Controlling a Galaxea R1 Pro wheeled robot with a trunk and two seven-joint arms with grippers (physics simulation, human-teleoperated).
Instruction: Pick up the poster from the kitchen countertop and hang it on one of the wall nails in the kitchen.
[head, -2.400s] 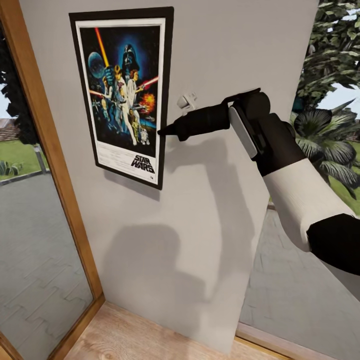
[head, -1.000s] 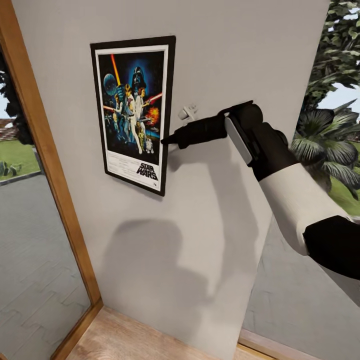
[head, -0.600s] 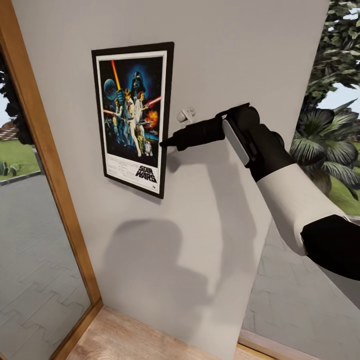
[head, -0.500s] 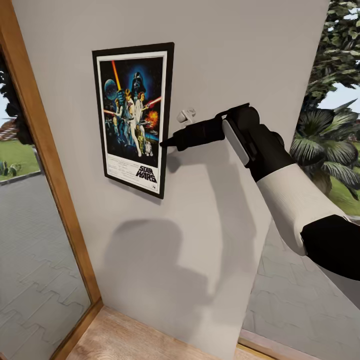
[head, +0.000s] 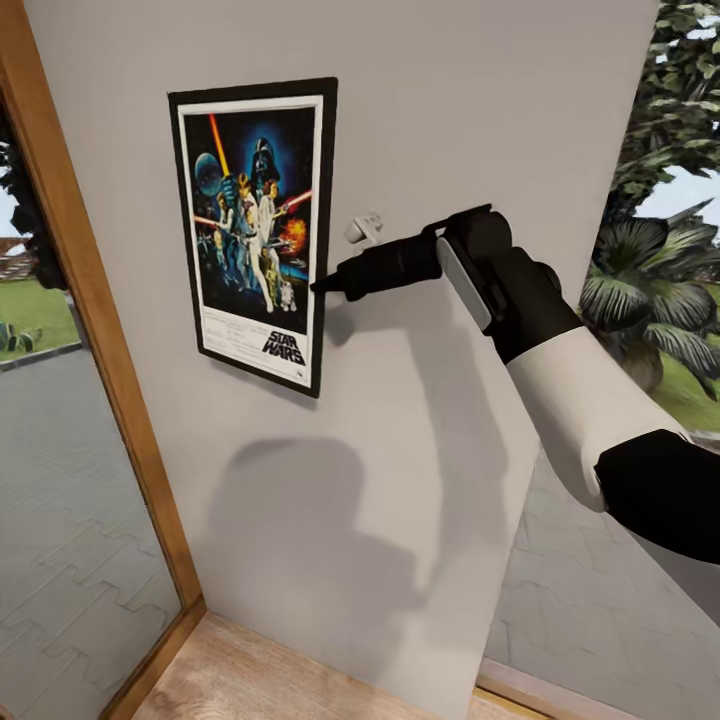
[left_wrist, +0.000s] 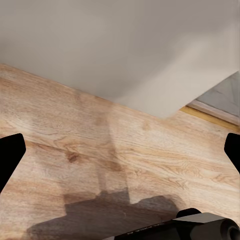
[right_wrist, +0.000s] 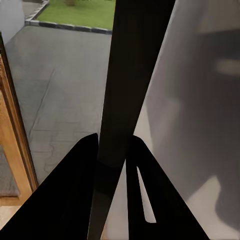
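The light wooden plank floor (left_wrist: 100, 165) lies nearest, below the left gripper (left_wrist: 120, 150), whose two dark fingertips (left_wrist: 10, 155) stand wide apart with nothing between them. Further out, the white-and-black right arm (head: 570, 400) extends toward the plain light-grey wall panel (head: 450, 120), which stands between a wood-framed glass door (head: 90, 400) and an opening onto garden foliage (head: 670, 180). The right gripper (head: 322, 287) is closed on the right edge of the flat rectangular Star Wars poster with thin black frame and white border (head: 255, 225); in the right wrist view the frame edge (right_wrist: 131, 75) runs between the two closed black fingers (right_wrist: 75, 200). The poster is held upright against the wall, its right edge just beside a small white wall nail fitting (head: 362, 230), which remains exposed and carries nothing. Compared with half a second ago, the poster has shifted slightly up and toward the door-side edge of the wall, and the gripper has moved with it; the wall and door frame hold their places, so this is arm motion, not camera motion. Judgement: the poster is being repositioned, not yet hung. Its weight still appears to rest on the grip, and the top edge must be brought over a nail before release, otherwise the poster is likely to drop.
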